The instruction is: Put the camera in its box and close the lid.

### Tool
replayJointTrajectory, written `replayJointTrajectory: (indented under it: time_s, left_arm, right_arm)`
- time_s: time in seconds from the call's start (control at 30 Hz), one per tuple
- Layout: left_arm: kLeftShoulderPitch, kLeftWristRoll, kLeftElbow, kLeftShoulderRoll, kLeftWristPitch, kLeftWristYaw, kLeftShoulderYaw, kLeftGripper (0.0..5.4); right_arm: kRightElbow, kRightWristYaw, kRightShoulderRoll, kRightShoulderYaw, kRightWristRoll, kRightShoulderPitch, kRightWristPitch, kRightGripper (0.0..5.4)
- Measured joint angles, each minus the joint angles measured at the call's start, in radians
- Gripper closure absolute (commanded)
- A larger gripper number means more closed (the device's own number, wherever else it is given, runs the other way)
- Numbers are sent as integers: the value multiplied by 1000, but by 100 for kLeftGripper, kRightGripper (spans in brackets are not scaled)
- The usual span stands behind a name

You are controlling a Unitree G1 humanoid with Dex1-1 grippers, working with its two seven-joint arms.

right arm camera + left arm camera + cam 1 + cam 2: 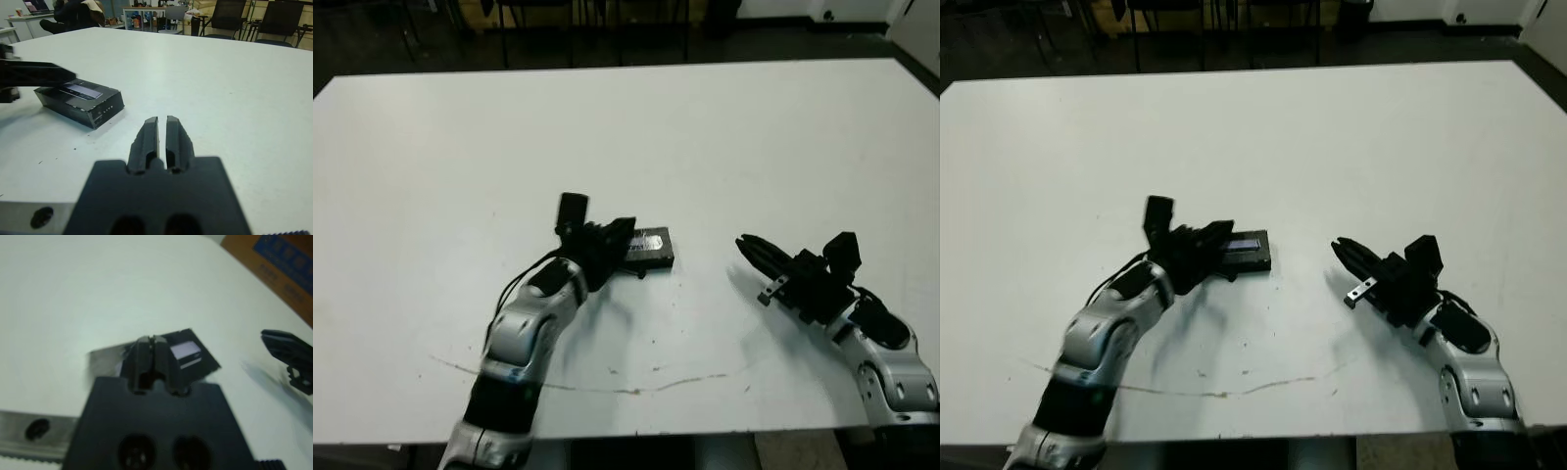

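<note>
The box (651,260) lies near the table's middle, and the lid (81,91) with its pale strip sits flat on top of it. The camera is hidden from every view. My left gripper (627,227) is shut, its fingertips over the lid's middle; the left wrist view shows the fingers (145,352) pressed together with nothing between them. I cannot tell whether they touch the lid. My right gripper (745,243) is shut and empty, a short way to the right of the box and apart from it.
The white table (705,137) stretches wide behind and beside the box. A faint dark line (636,389) marks its surface near the front edge. Chairs (274,19) and a seated person (73,12) are beyond the far edge.
</note>
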Motion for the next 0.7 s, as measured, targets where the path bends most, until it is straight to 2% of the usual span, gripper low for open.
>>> replayJointTrajectory:
  time_s: [0.2,0.43,0.53,0.7]
  left_arm:
    - [16,-2,-120,79,2,15,72,538]
    - [24,-82,-151,100,-26,8,178,538]
    - [78,-62,-179,98,-160,20,203,538]
    - [170,115,-149,82,-610,97,203,538]
  right_arm:
    - [-12,-14,2,1,0,7,0,540]
    - [-38,-45,10,-2,1,16,0,540]
    - [-91,-94,29,-14,9,31,2,540]
    - [-191,-233,91,-23,-3,38,12,540]
